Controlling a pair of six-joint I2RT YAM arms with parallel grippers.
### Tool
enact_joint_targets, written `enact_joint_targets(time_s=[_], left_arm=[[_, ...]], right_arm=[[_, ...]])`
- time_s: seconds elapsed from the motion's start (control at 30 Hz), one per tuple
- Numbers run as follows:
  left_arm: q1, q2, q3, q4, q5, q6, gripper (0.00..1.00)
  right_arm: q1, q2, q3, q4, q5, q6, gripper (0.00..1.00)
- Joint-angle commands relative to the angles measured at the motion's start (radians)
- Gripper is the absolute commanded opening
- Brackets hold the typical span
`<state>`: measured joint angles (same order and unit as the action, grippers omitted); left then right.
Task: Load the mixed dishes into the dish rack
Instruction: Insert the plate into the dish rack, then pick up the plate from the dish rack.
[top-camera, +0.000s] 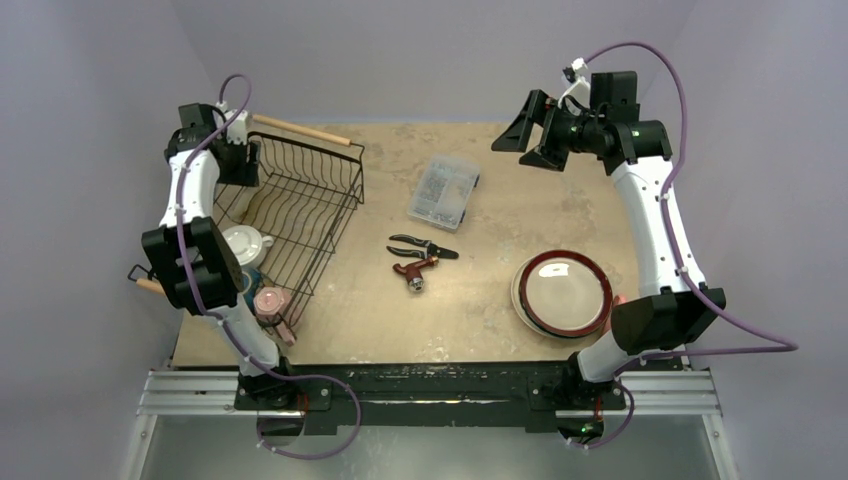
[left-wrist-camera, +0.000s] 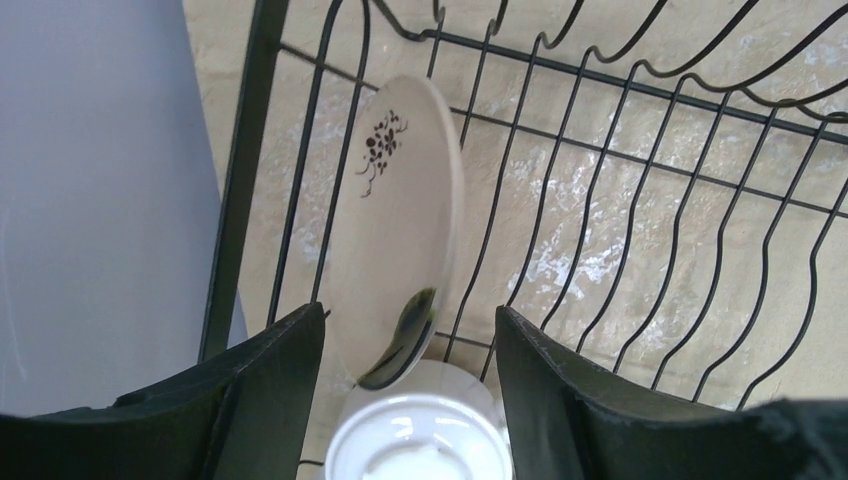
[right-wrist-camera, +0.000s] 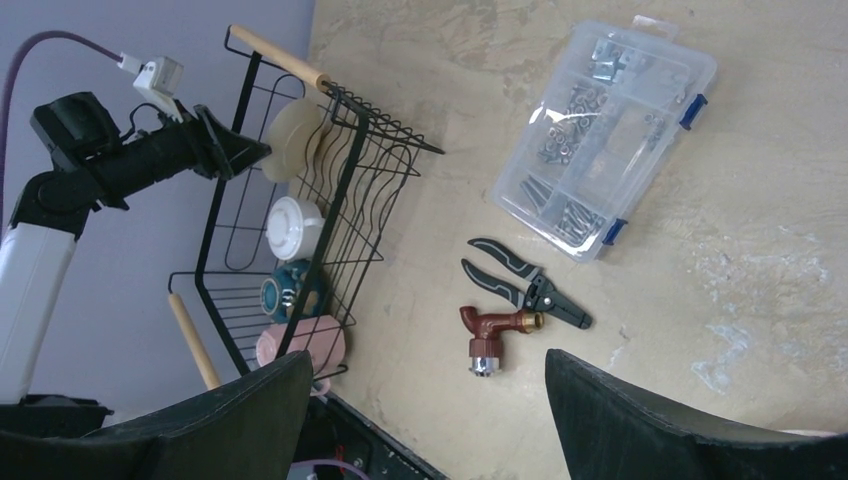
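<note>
The dish rack (top-camera: 305, 205), a black wire basket with wooden handles, stands at the table's left. A small cream saucer (left-wrist-camera: 400, 220) with a dark flower print stands on edge in its ribbed slots. My left gripper (left-wrist-camera: 410, 315) hangs open just above it at the rack's far corner, fingers clear of the saucer's rim. Under the gripper sits a white cup (left-wrist-camera: 420, 445). A teal piece (right-wrist-camera: 285, 292) and a pink mug (top-camera: 272, 303) lie at the rack's near end. Stacked plates (top-camera: 562, 292), the top one red-and-black-rimmed, rest at the right. My right gripper (top-camera: 522, 148) is raised at the far right, open and holding nothing.
Black pliers (top-camera: 425, 246) and a red-brown tap fitting (top-camera: 415, 270) lie mid-table. A clear compartment box (top-camera: 444, 191) of small parts sits behind them. The purple wall runs close along the rack's left side.
</note>
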<state>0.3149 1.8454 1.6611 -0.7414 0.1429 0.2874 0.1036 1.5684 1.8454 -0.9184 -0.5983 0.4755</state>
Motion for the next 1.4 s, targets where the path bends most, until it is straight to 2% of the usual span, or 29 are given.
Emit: enact_joint_targets(time_s=[0.0, 0.13, 0.4, 0.43, 0.57, 0.7, 0.8, 0.97, 1.13, 1.37], left_arm=[[-0.029, 0.045, 0.077, 0.017, 0.01, -0.011, 0.62], [-0.041, 0.082, 0.096, -0.003, -0.066, 0.003, 0.6], [-0.046, 0.112, 0.089, 0.008, -0.074, 0.022, 0.5], [-0.048, 0.115, 0.09, 0.005, -0.078, 0.022, 0.48], [-0.053, 0.114, 0.097, 0.0, -0.11, 0.035, 0.24], [-0.053, 0.094, 0.088, 0.004, -0.128, 0.056, 0.11], [-0.053, 0.074, 0.09, 0.003, -0.121, 0.07, 0.06], [-0.051, 0.04, 0.105, -0.013, -0.129, 0.098, 0.0], [-0.051, -0.018, 0.116, -0.02, -0.139, 0.083, 0.0], [-0.051, -0.131, 0.103, -0.012, -0.114, -0.111, 0.0]], right_arm=[[-0.003, -0.045, -0.002, 0.039, -0.035, 0.012, 0.87], [-0.002, -0.047, -0.008, 0.042, -0.028, 0.012, 0.87], [-0.004, -0.035, -0.001, 0.042, -0.026, 0.016, 0.87], [-0.004, -0.035, -0.003, 0.044, -0.029, 0.017, 0.87], [-0.003, -0.028, 0.003, 0.049, -0.032, 0.02, 0.87], [-0.004, -0.029, 0.006, 0.052, -0.035, 0.023, 0.87], [-0.004, -0.032, 0.003, 0.05, -0.036, 0.021, 0.87], [-0.003, -0.039, 0.01, 0.052, -0.038, 0.022, 0.87], [-0.003, -0.044, 0.013, 0.049, -0.037, 0.018, 0.87], [-0.003, -0.053, 0.017, 0.049, -0.059, 0.004, 0.87]])
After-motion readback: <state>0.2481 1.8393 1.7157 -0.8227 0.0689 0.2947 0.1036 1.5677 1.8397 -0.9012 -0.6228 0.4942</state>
